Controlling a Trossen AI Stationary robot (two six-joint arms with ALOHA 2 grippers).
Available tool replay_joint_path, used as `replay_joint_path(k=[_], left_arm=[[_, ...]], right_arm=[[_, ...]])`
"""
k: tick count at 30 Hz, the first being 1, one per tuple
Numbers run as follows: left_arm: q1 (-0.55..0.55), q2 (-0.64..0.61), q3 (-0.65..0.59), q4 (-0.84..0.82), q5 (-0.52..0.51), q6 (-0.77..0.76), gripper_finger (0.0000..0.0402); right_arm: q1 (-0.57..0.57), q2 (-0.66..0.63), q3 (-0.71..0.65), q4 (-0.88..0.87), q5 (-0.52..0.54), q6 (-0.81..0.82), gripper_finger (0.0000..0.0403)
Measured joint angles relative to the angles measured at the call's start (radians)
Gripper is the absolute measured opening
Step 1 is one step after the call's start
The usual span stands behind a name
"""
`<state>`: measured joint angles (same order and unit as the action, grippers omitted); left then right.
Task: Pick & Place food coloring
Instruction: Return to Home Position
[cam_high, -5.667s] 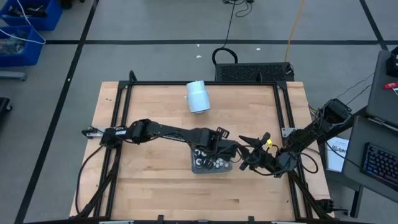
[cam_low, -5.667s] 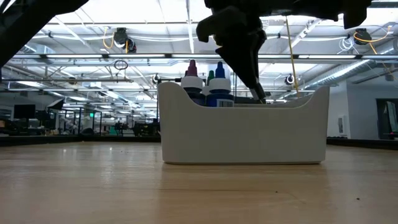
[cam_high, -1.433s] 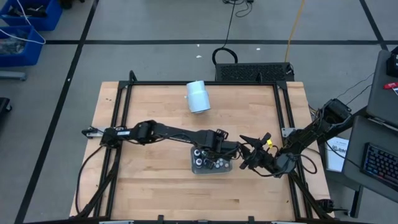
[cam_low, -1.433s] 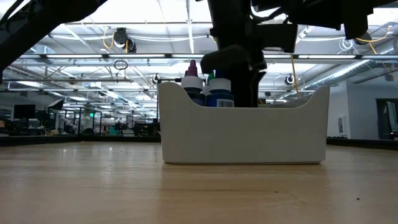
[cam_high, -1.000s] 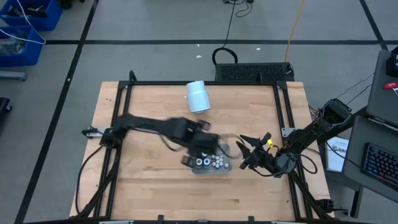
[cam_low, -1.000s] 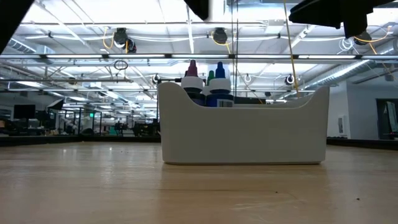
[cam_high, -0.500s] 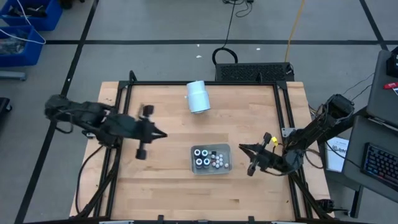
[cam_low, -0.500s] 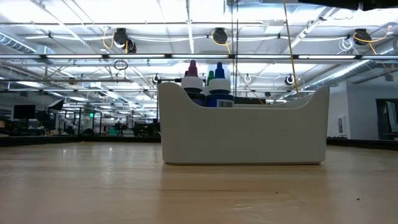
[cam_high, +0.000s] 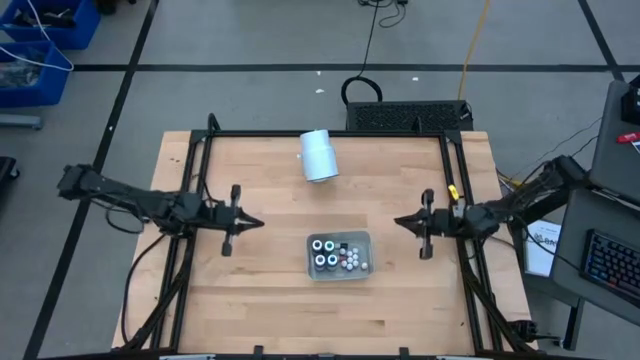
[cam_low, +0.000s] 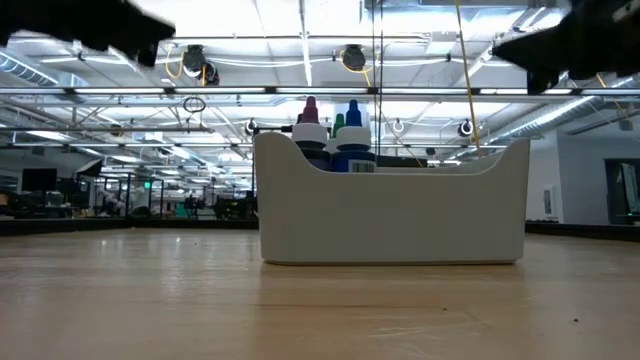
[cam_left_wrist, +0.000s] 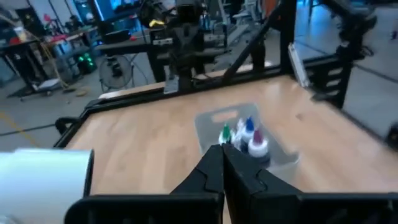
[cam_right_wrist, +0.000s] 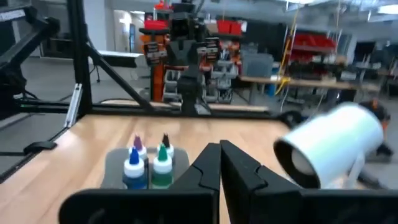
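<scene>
Left pincer (cam_high: 254, 222) and right pincer (cam_high: 400, 222), both closed tight and empty, well apart from the gray bin (cam_high: 362, 240) on either side. Food coloring bottles (cam_high: 325, 254) upright inside it. Probably light, stiff, smooth plastic; best pinched at the cap from above.

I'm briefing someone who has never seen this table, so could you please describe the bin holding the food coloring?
On the wooden table, look near the middle, roughly between the left gripper and the right gripper. The gray bin is the rectangular open container there, holding upright food coloring bottles, unlike the pale cylinder lying on its side near the table's edge.
</scene>
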<state>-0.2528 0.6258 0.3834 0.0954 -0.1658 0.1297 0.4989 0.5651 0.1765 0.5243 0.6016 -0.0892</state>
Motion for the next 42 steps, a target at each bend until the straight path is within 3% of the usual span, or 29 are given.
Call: replay_joint_path(k=[5,8,17,23,29,32,38,42], left_arm=[[0.037,-0.003,-0.147,0.179,-0.034,0.066,0.0003],[0.062,-0.041,-0.207,0.257,0.004,0.102,0.0004],[0.154,-0.234,-0.371,0.322,0.036,0.052,0.0002],[0.17,-0.28,-0.373,0.233,0.035,0.063,0.0002],[0.169,-0.288,-0.373,0.263,0.03,0.083,0.0002],[0.147,-0.318,-0.348,0.218,0.024,0.078,0.0002],[0.044,-0.416,-0.227,-0.08,-0.072,0.096,0.0001],[0.007,-0.49,-0.24,-0.089,-0.079,0.109,0.0001]], right_arm=[[-0.143,-0.095,-0.063,-0.096,-0.122,0.11,0.0],[-0.222,-0.13,-0.108,-0.068,-0.201,0.131,0.0],[-0.355,-0.198,-0.157,-0.06,-0.342,0.163,0.0],[-0.383,-0.197,-0.158,-0.069,-0.343,0.139,0.0],[-0.401,-0.217,-0.159,-0.088,-0.342,0.101,0.0],[-0.397,-0.272,-0.16,-0.103,-0.343,0.082,0.0],[-0.361,-0.432,-0.16,-0.233,-0.345,0.078,0.0],[-0.327,-0.534,-0.161,-0.357,-0.349,0.115,0.0]])
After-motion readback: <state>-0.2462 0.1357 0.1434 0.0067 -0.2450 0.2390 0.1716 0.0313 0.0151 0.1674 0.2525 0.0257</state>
